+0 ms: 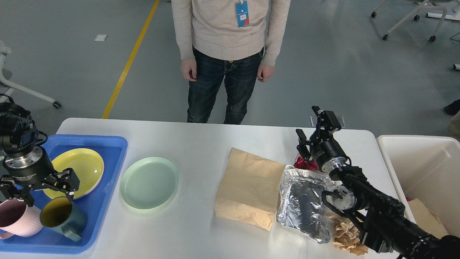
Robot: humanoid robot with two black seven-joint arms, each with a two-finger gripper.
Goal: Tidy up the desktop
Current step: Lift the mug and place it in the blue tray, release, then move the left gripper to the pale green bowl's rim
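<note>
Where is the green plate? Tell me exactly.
In the head view, the green plate lies on the white desktop, left of centre, between the blue tray and the brown paper bag, touching neither.

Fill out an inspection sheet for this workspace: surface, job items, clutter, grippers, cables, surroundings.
Surface: white rectangular desktop, partly covered.
Job's things: blue plastic tray at left holds a yellow round plate, a pink mug and a dark green mug; pale green round plate lies on the desktop beside the tray.
Clutter: flat brown paper bag, crinkled silver foil pouch, red wrapper, crumpled brown paper.
Grippers: left gripper open above the mugs, empty; right gripper open, empty.
Cables: thin black cable on the right arm.
Surroundings: white plastic bin at right; standing person behind the desktop.
</note>
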